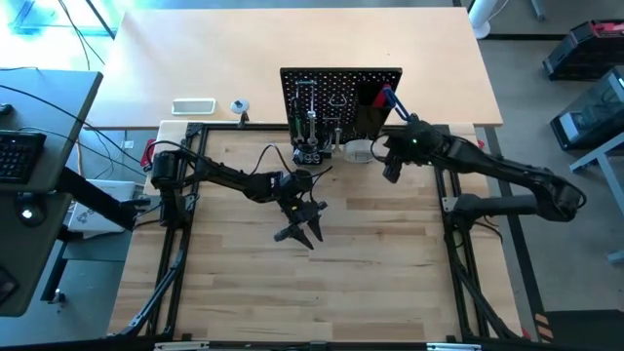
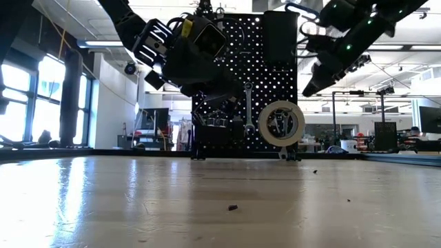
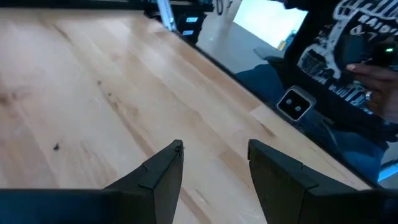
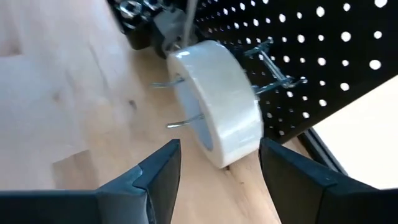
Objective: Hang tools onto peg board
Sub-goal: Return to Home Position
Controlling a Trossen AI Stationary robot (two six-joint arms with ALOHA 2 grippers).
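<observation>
**Wood worktop, peg board loaded, both claws empty**

Pale plank worktop (image 1: 370,263) carries the black peg board (image 1: 341,93), which stands upright at its far edge, roughly centred.

Left claw (image 1: 304,232) hangs over the worktop well in front of the peg board, toward its left half. Fingers spread, nothing between them.

Right claw (image 1: 393,168) is just in front of the peg board's right half, raised off the worktop. Fingers spread, empty, facing the tape roll.

Black bin (image 2: 279,38) sits high on the peg board's face, right side.

Pale tape roll (image 2: 281,124) hangs on a two-prong wire hook low on the peg board, below the bin and clear of both claws. Can't tell if its lower edge touches the worktop.

Silver wrench (image 2: 249,103) hangs upright near the peg board's middle.

Red-handled tool (image 1: 375,97) shows at the peg board's right part, by the bin.
</observation>
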